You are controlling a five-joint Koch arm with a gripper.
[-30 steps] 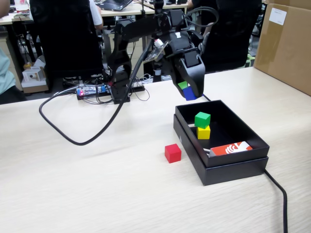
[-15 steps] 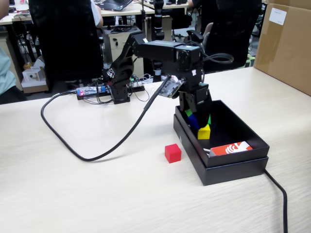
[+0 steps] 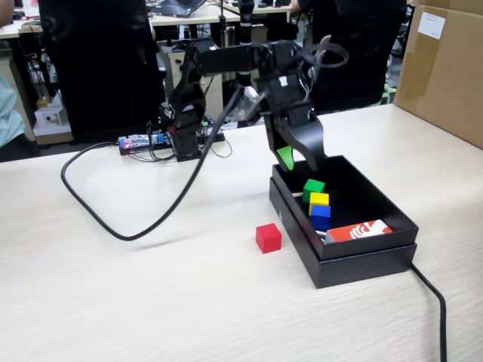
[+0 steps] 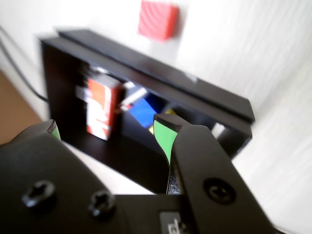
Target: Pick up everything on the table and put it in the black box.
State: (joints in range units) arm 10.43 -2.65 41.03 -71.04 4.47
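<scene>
the gripper (image 3: 294,160) hangs over the back-left corner of the black box (image 3: 392,219) in the fixed view, jaws spread apart w/ nothing between them; the wrist view shows the same, gripper (image 4: 105,131) w/ green pads (image 4: 162,134) wide and only box interior in the gap.

inside the box: green cube (image 3: 312,187) furthest back, yellow cube (image 3: 318,200) just in front of it, blue cube (image 3: 320,216) nearest the camera, all three touching or nearly so in a short row. whether yellow rests partly on another cube can't be told. an orange-and-white card (image 3: 360,230) lies at the near end of the box, beside blue. in the wrist view the blue cube (image 4: 145,109) and the card (image 4: 100,108) show blurred through the jaws.

the one left out is the red cube (image 3: 268,237), on the table (image 3: 151,286), outside the box, just beside its left wall in the fixed view, not touching it. so 3 of 4 look done.

key relation for the next move, as a judgement: red lies toward the camera and left of the gripper in the fixed view, lower, w/ the box's left wall between them. in the wrist view the red cube (image 4: 157,18) sits at the top, beyond the far rim. the arm likely needs to clear the rim, then come down on the table side. a cube has no long axis, so jaw angle matters little, but red sits close to the wall, so one finger has to fit in that gap or it may nudge the box.
</scene>
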